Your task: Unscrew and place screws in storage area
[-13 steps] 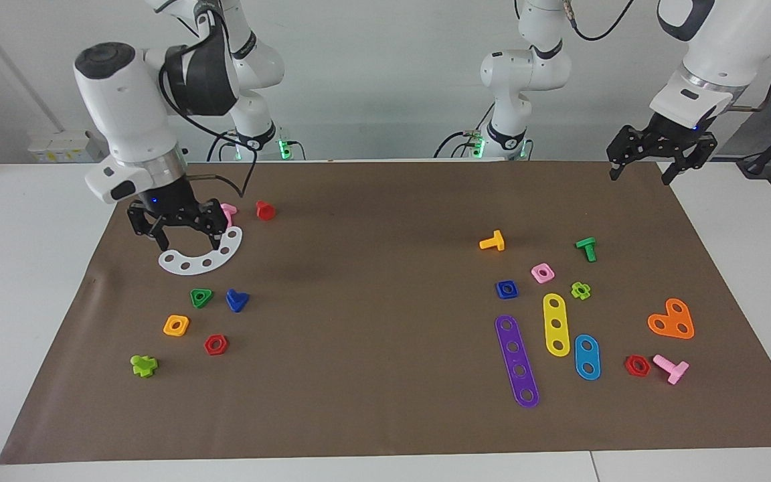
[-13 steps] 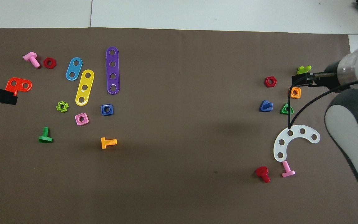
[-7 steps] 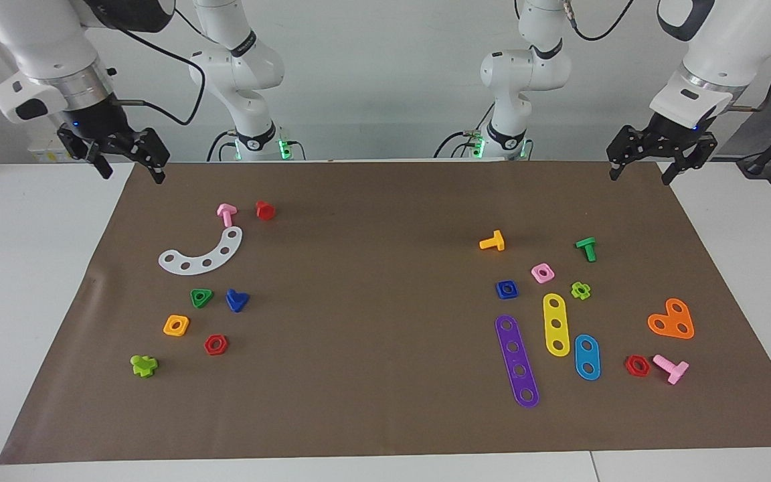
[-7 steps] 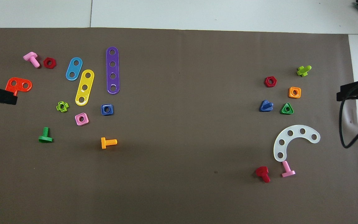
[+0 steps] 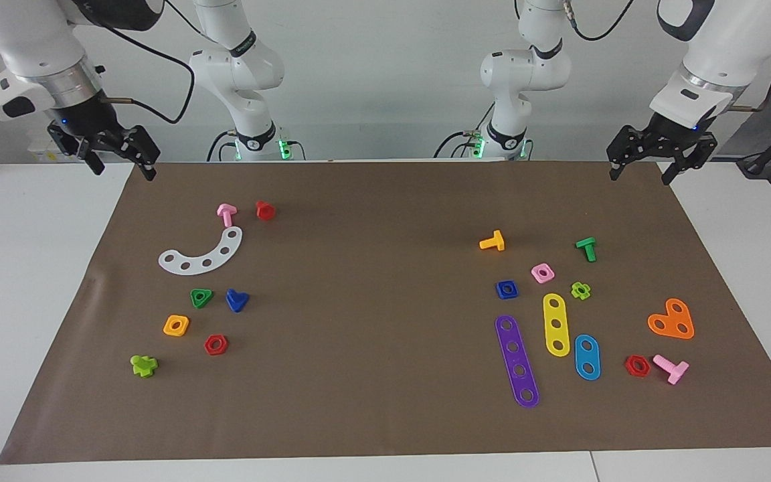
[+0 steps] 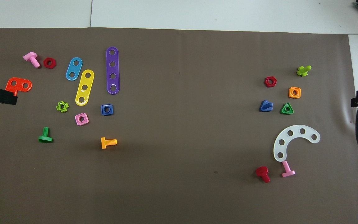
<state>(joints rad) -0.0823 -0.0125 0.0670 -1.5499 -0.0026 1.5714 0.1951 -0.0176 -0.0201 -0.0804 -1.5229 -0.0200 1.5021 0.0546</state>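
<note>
Both tools are open and empty: my right tool (image 5: 112,155) has lifted away from the white curved strip (image 5: 202,254) to the mat's 10 o'clock corner, the left tool (image 5: 660,155) waits. The blue bolt (image 5: 236,300) lies free beside the green nut (image 5: 201,297), the blue nut (image 5: 506,289) toward the left arm's end, so I judge them stored.

From my station I see a white counter (image 5: 37,281) with a seam between its panels along the edge farthest from the robots, a brown paper mat (image 5: 385,415) spread flat across it, and a plain pale wall (image 5: 385,80) under even, soft light.
</note>
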